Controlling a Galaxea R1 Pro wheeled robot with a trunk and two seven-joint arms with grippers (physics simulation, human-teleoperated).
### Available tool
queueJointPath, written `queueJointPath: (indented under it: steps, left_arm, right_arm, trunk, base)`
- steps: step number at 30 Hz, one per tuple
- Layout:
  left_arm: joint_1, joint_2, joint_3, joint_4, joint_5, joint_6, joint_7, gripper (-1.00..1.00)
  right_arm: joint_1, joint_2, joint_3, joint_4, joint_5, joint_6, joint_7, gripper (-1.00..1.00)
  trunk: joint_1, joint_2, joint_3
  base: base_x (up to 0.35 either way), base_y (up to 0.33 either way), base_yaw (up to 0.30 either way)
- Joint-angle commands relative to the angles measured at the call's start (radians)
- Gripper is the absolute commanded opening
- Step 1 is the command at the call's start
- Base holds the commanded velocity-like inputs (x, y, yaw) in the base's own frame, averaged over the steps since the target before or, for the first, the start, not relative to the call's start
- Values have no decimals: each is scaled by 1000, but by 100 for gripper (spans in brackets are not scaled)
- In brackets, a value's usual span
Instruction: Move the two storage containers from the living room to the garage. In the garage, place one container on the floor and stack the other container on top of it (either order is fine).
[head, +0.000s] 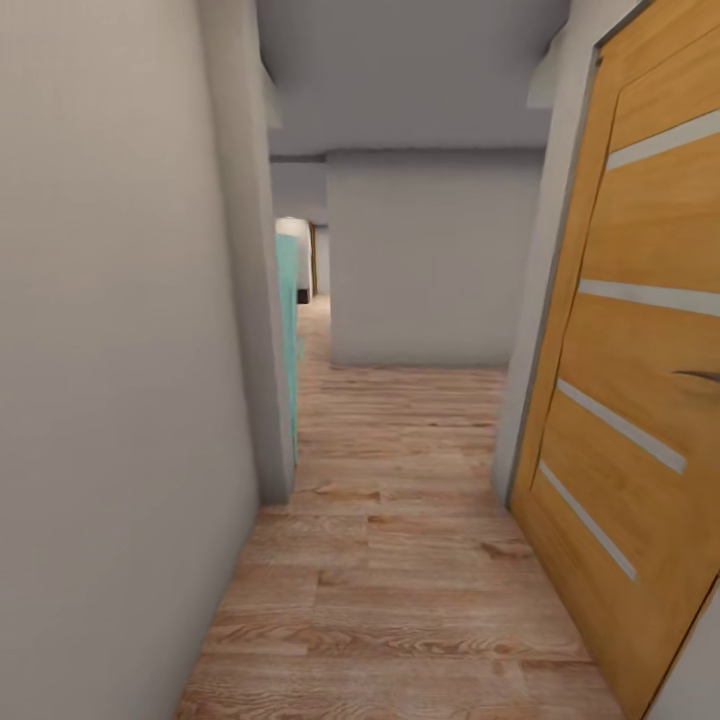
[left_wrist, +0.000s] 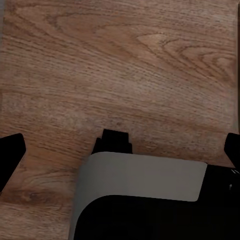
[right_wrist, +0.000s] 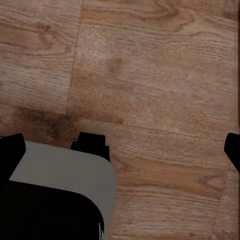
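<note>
- Containers are not near either gripper; the robot is in a hallway, so it looks like the driving step.
- Left gripper (left_wrist: 120, 147) and right gripper (right_wrist: 122, 145) hang wide apart, holding nothing, over wood floor (head: 420, 560).
- Next, I think, it must roll on past the door (head: 640, 400).

Hallway floor (head: 400, 560): light wood planks, visible grain and knots, satin finish. Walls (head: 110, 400): plain pale, matt, smooth. Door (head: 640, 400): honey-toned wood veneer, smooth, with pale frosted strips (head: 650, 297). Teal panel (head: 288, 330): smooth, matt. Under the left tool (left_wrist: 120, 147) and right tool (right_wrist: 122, 147), same grained wood; robot body parts (left_wrist: 145, 175) matt grey and black.
</note>
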Motion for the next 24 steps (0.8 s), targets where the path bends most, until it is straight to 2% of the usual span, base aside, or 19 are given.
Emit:
queueJointPath:
  steps: [1, 14, 24]
  left_arm:
    - [-1, 0, -8, 0, 9, -1, 0, 100]
    - [-1, 1, -8, 0, 9, -1, 2, 100]
    - [-1, 2, -8, 0, 9, 1, 1, 100]
  right_arm:
    - [-1, 0, 8, 3, -11, -6, 1, 100]
    - [-1, -1, 11, 3, -9, -6, 1, 100]
    - [-1, -2, 12, 3, -7, -6, 1, 100]
  trunk:
    - [1, 0, -1]
    - [1, 0, -1]
    - [1, 0, -1]
  base:
    - [324, -63, 0]
    - [311, -133, 0]
    - [323, -20, 0]
